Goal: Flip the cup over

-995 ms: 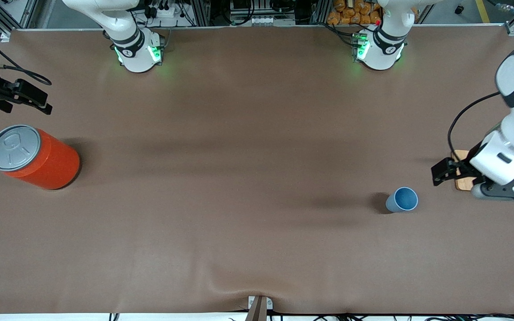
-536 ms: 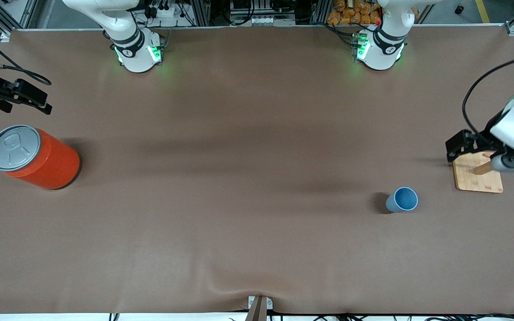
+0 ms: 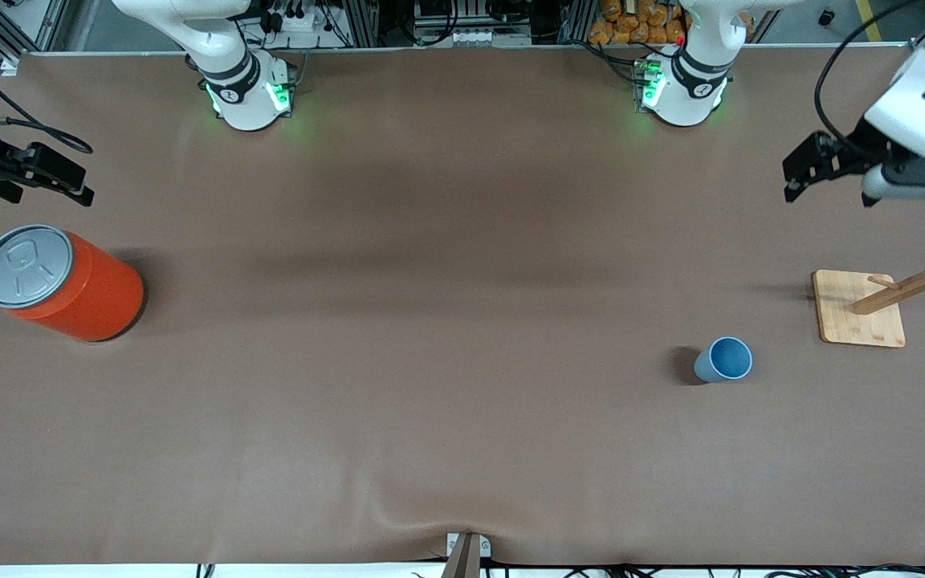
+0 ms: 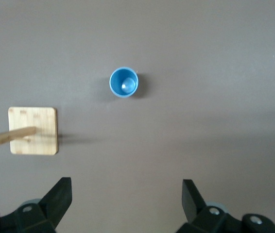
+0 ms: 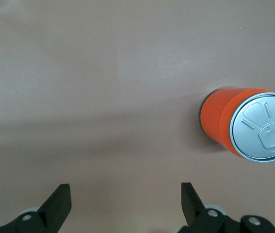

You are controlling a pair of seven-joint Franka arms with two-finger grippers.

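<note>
The cup stands upright on the brown table, mouth up, its darker blue inside showing, alone and untouched. Taking that cup as my landmark, the biggest thing is the table it rests on. Next is the orange can with its grey pull-tab lid, well apart from the cup, toward my right arm's end. The wooden rack, on a square bamboo base, sits near the cup, toward my left arm's end and slightly farther from the front camera. My left claw hangs in the air over bare table, well apart from the cup, its fingers spread wide and holding nothing. My right claw waits over the table beside the can, fingers likewise spread and empty.
</note>
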